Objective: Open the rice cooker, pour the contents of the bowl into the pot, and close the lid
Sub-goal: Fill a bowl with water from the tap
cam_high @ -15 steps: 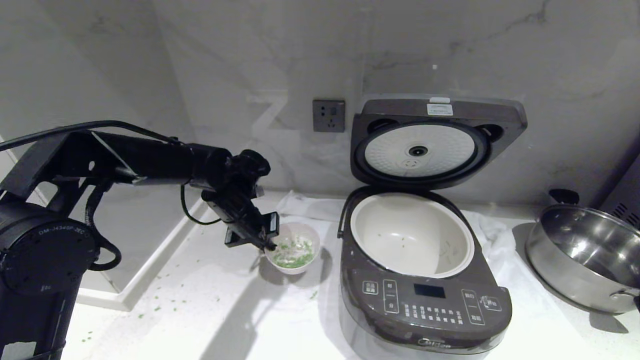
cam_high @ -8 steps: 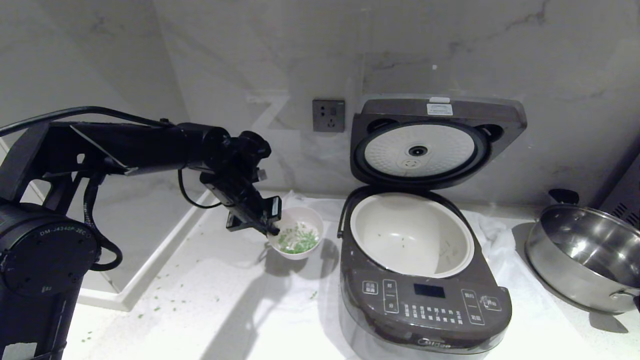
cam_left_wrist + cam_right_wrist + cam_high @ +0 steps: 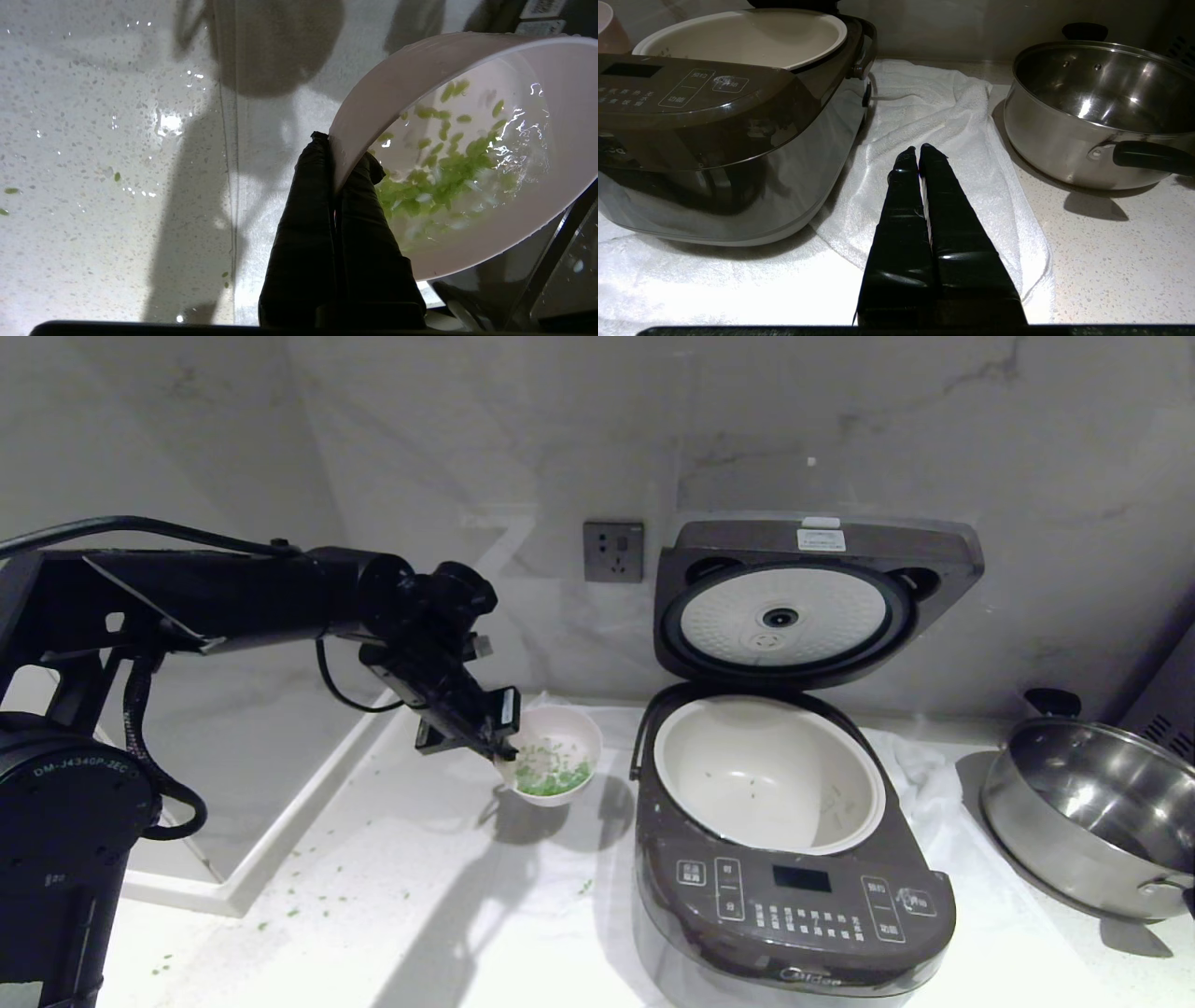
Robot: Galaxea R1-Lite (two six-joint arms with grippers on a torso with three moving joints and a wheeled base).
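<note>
Bowl transfer was the step in hand. The left claw was clamped on the bowl's near rim, one finger inside and one outside, and held the bowl clear of the bench, tipped slightly, with the contents pooled low in it. Outward from the claw, the pot lay toward the robot's right, just beside the bowl, wide rim exposed in the rice cooker. The lid stood upright against the wall. The coming move appeared to turn on carrying the bowl sideways over the pot's rim before tipping. The right claw, fingers pressed together and empty, sat low between the cooker and a steel pan, over a white towel. The left arm was nearer.
</note>
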